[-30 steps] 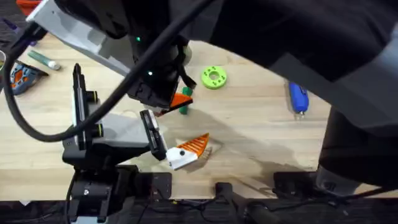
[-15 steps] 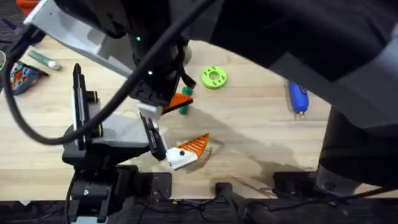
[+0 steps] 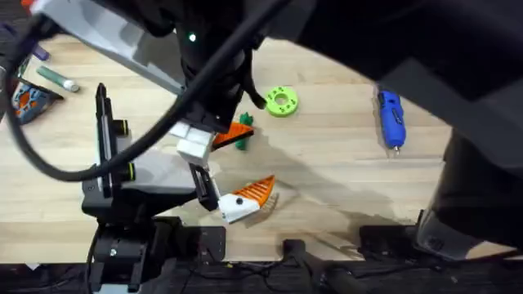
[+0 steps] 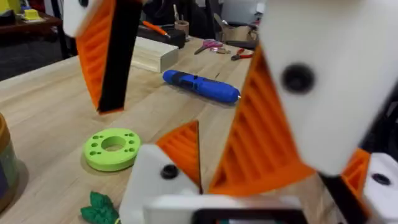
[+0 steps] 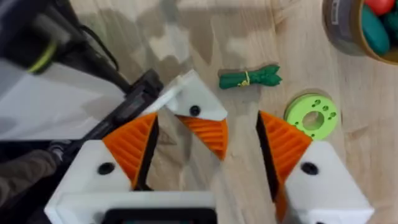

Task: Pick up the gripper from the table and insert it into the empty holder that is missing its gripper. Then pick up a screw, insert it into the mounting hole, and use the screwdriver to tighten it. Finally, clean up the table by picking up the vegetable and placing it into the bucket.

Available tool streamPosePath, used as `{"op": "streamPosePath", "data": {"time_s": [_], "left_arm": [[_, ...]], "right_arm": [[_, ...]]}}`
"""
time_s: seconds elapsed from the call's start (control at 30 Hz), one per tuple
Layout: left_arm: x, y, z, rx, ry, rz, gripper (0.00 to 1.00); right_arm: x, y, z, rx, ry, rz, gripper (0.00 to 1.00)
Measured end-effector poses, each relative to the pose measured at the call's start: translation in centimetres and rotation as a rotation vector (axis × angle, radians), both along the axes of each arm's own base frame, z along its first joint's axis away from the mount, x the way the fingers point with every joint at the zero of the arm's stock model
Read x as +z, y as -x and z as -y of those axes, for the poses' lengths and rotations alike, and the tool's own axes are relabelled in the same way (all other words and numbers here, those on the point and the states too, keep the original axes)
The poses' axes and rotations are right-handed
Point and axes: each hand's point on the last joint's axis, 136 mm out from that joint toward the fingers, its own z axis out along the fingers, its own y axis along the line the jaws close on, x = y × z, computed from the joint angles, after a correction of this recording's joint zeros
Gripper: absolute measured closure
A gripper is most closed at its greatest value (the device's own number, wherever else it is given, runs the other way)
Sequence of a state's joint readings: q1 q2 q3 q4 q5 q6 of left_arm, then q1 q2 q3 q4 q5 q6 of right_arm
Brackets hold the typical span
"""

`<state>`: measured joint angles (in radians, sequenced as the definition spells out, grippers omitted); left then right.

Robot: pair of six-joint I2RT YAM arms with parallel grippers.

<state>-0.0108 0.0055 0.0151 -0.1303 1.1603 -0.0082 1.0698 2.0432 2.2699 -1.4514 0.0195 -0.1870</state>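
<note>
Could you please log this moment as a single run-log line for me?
right end effector: open, straddling one finger of left end effector | vegetable: on table | screwdriver: lying on table, apart

Right pincer (image 3: 214, 139) opened near holder (image 3: 233, 208); screwdriver (image 3: 391, 118) more exposed.

light: bright, even, from above | shadows: soft and dark on the table (image 3: 327, 188) beneath the arms | blur: right arm (image 3: 392, 49) large, dark, unfocused under the overhead camera; left wrist fingers (image 4: 298, 93) blurred close up | glare: none
</note>
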Motion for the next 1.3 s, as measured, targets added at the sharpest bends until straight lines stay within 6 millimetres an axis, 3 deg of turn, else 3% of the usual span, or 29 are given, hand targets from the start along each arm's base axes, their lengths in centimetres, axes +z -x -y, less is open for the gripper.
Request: {"op": "streamPosePath", "data": {"time_s": [0.17,0.3,0.47,0.73,0.97,1.17,1.3], "left_arm": [[0.0,0.0,0.0,0.000,0.000,0.000,0.016],[0.0,0.0,0.0,0.000,0.000,0.000,0.015],[0.0,0.0,0.0,0.000,0.000,0.000,0.015],[0.0,0.0,0.0,0.000,0.000,0.000,0.016],[0.0,0.0,0.0,0.000,0.000,0.000,0.014],[0.0,0.0,0.0,0.000,0.000,0.000,0.014],[0.0,0.0,0.0,0.000,0.000,0.000,0.015]], "right_arm": [[2.7,0.4,0.6,-0.037,-0.080,0.004,0.102],[4.8,-0.5,2.0,-0.102,-0.127,0.017,0.103],[5.8,-1.7,3.9,-0.184,-0.131,0.040,0.100],[6.4,-2.9,5.6,-0.274,-0.110,0.085,0.101],[7.1,-4.0,8.6,-0.389,-0.113,0.120,0.101],[5.2,-4.2,11.5,-0.480,-0.140,0.130,0.100],[3.9,-4.5,15.3,-0.631,-0.171,0.128,0.100]]}}
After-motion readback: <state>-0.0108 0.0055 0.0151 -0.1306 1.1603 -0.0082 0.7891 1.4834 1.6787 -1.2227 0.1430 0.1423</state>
